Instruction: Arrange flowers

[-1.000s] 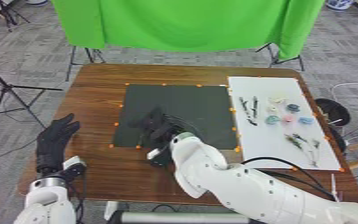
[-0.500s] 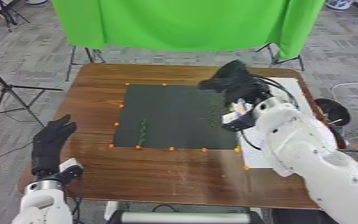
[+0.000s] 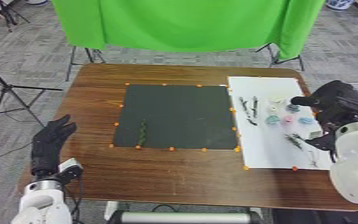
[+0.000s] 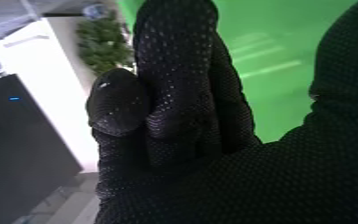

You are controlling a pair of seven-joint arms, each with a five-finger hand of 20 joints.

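Observation:
A green leafy stem (image 3: 143, 133) lies upright on the lower left of the black mat (image 3: 189, 112) in the head view. On the white board (image 3: 257, 159) are dark twigs (image 3: 247, 111), a pink flower head (image 3: 288, 119), blue ones (image 3: 293, 108), pale ones (image 3: 276, 100) and leafy sprigs (image 3: 294, 142). My right hand (image 3: 337, 104) hangs at the board's right side, open, with nothing visibly held; in the right wrist view the same hand (image 4: 180, 100) has partly curled fingers. My left hand (image 3: 49, 145), open, is over the table's left edge.
Orange markers (image 3: 172, 148) dot the edges of the mat and board on the brown table (image 3: 158, 172). A green cloth (image 3: 189, 25) hangs beyond the far edge. A black tripod (image 3: 10, 87) stands to the left.
My right hand has swung from over the mat across the white board to its right side, uncovering the stem on the mat and the flowers. The left hand has barely moved.

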